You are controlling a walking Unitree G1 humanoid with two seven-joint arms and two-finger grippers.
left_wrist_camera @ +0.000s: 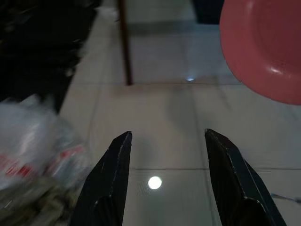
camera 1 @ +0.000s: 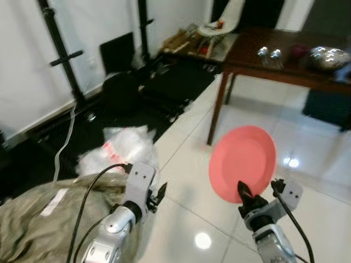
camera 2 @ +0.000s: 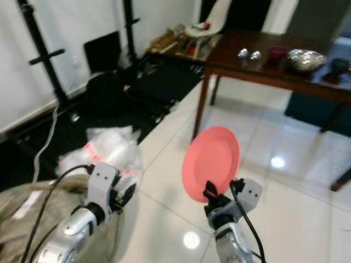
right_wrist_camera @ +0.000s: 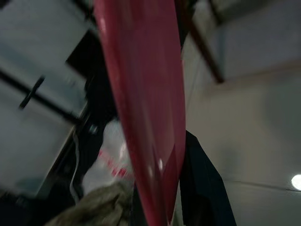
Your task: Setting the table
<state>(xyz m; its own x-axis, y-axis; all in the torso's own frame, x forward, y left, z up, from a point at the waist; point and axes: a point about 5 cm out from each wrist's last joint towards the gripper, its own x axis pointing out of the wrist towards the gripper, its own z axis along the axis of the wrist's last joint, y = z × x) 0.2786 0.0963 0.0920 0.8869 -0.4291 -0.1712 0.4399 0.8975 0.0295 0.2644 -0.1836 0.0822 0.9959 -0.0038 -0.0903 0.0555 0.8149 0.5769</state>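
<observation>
glossy white tiled floor (camera 1: 181,219) with lamp glare, a dark brown wooden worktop (camera 1: 285,66) ahead, white wall (camera 1: 22,71) behind black metal stands (camera 1: 57,49).

Soft blur, floor (camera 1: 230,142) glare spots

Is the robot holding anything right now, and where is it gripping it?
Yes. The right tool holds a pink plate upright, pinched at its lower rim. The left tool is open and holds nothing.
</observation>
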